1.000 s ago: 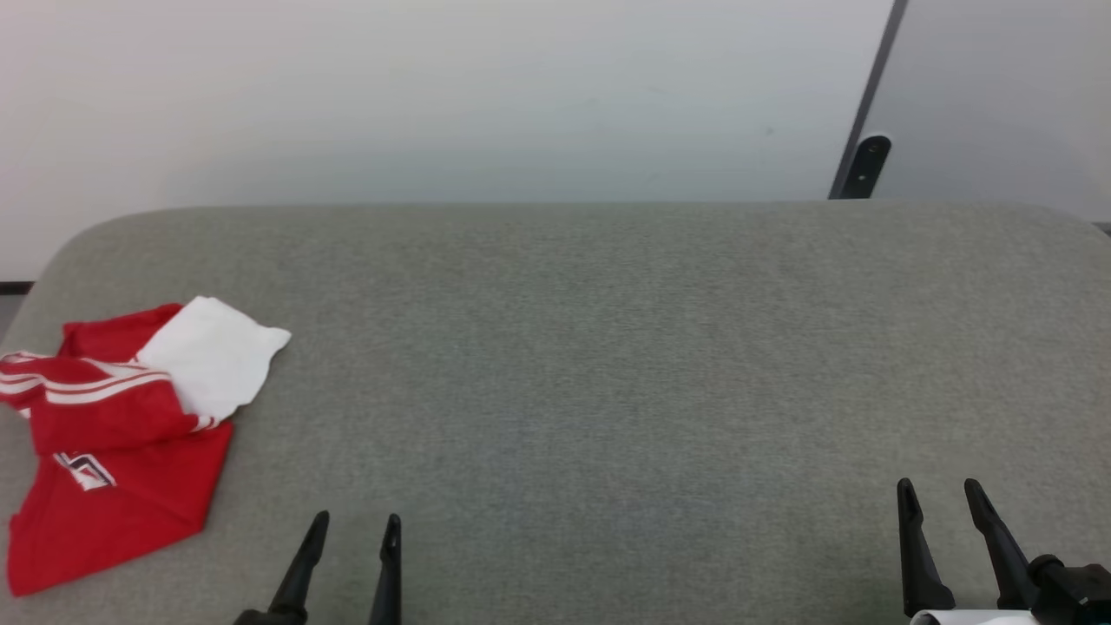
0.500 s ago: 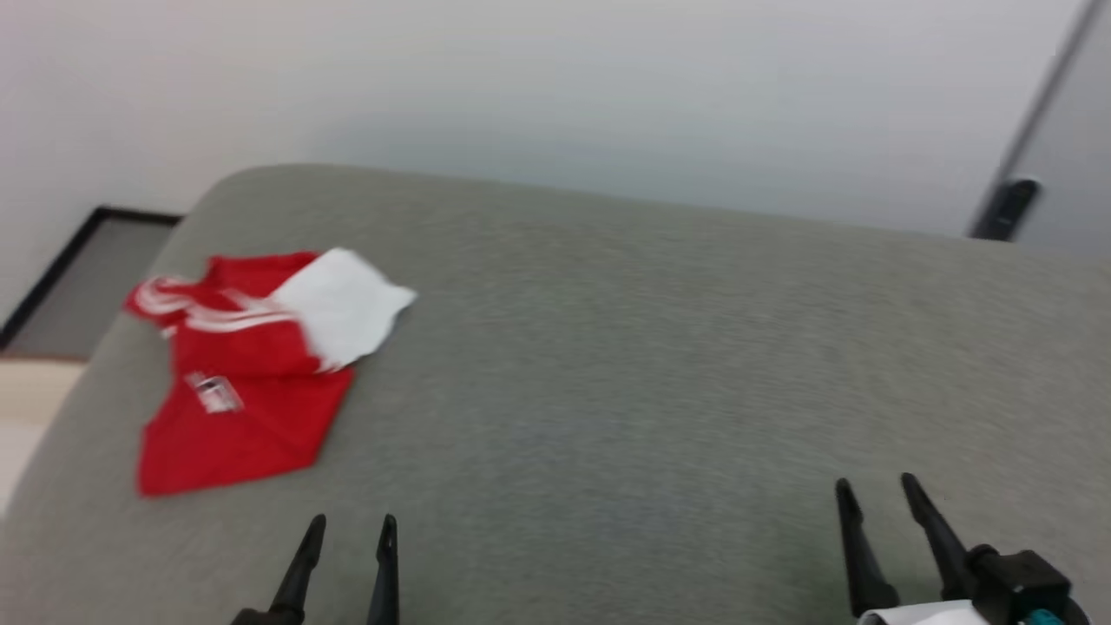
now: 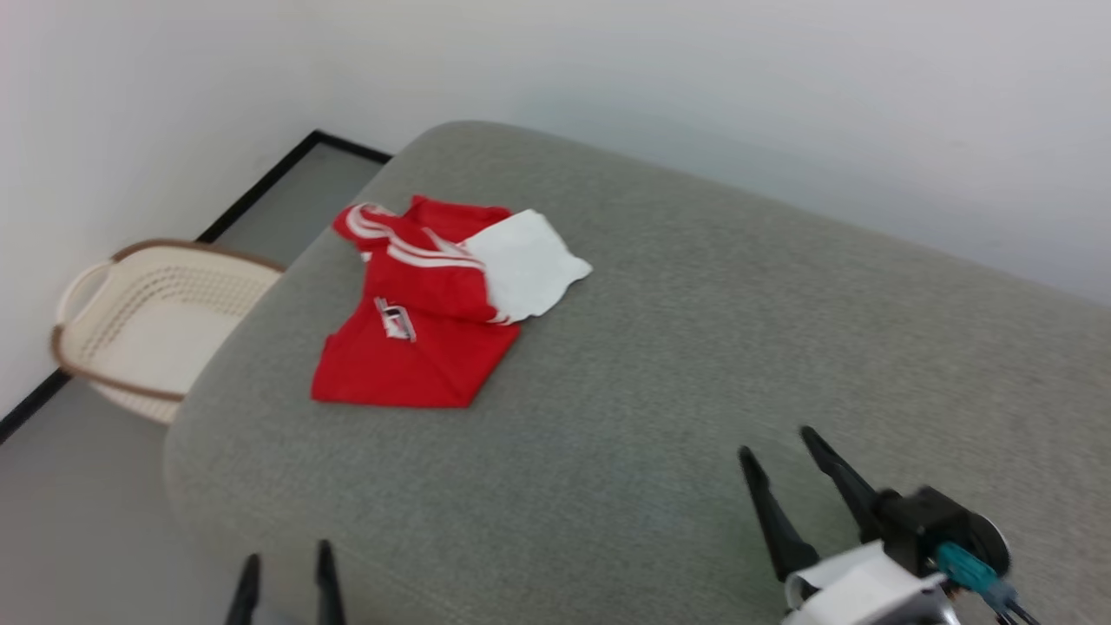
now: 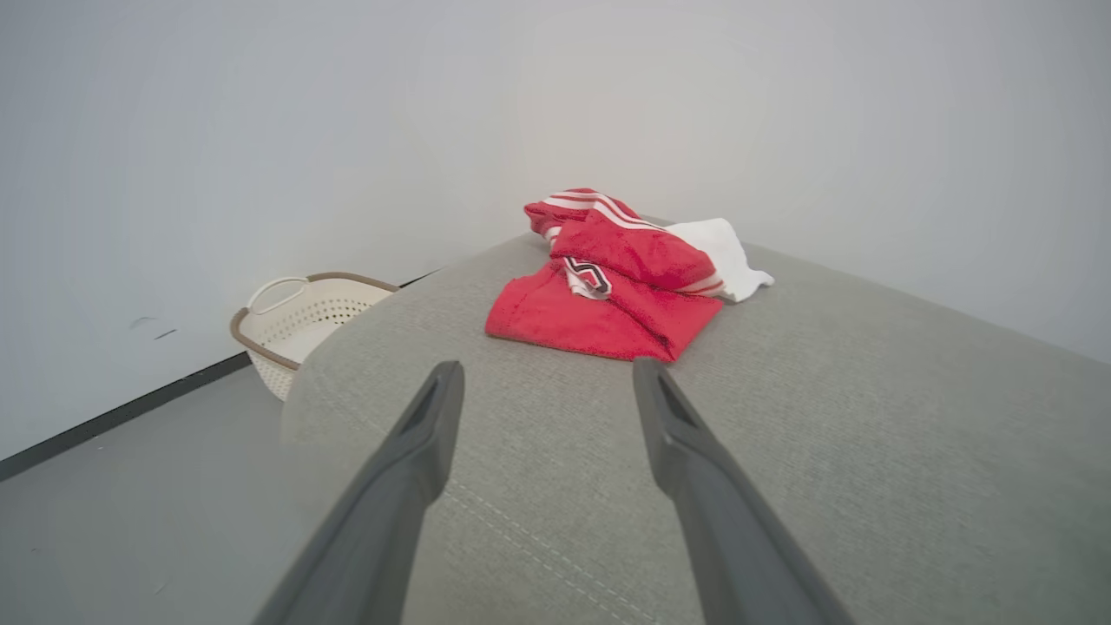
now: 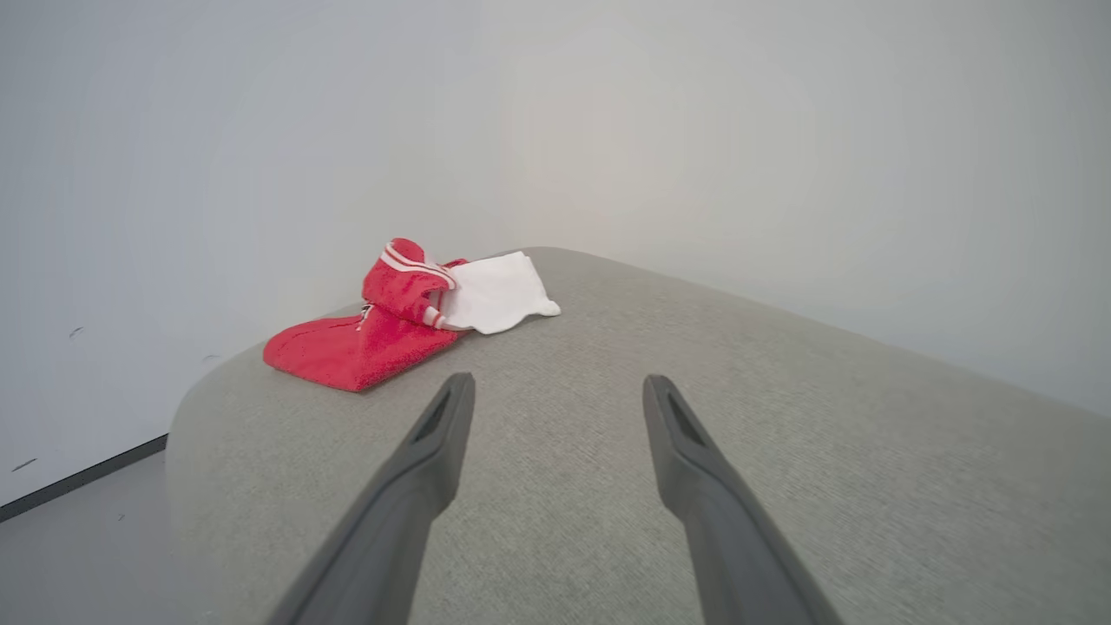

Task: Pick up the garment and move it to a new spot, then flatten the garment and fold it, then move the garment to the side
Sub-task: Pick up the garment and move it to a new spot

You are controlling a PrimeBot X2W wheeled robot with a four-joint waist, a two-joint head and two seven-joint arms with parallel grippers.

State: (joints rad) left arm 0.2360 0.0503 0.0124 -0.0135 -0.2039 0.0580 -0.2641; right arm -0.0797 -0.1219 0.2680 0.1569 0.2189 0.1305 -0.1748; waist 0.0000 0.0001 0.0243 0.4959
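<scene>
The grey fabric-covered worktop (image 3: 694,365) runs from far left to near right, with a cream laundry basket (image 3: 130,312) on the floor beyond its left end. The garment (image 3: 417,338) lies crumpled on the far left part of the worktop, close to the rounded left edge but fully on the surface.

Both claws are empty with their fingers parted. The left claw (image 3: 288,560) hangs at the near left edge and the right claw (image 3: 779,444) over the near right. Both are well apart from the cloth.

The garment looks light, soft and limp. It should drape and unfold once lifted, and it will likely drag on the textured cover instead of sliding. It is not fragile, but a shallow pinch could catch only the top layer.

The best hold seems to be the raised red fold beside the striped trim (image 3: 391,239), where the fabric stands above the surface. The white sleeve (image 3: 525,265) lies flatter, to the right. A small patch of lettering (image 3: 395,321) shows at mid-garment.
</scene>
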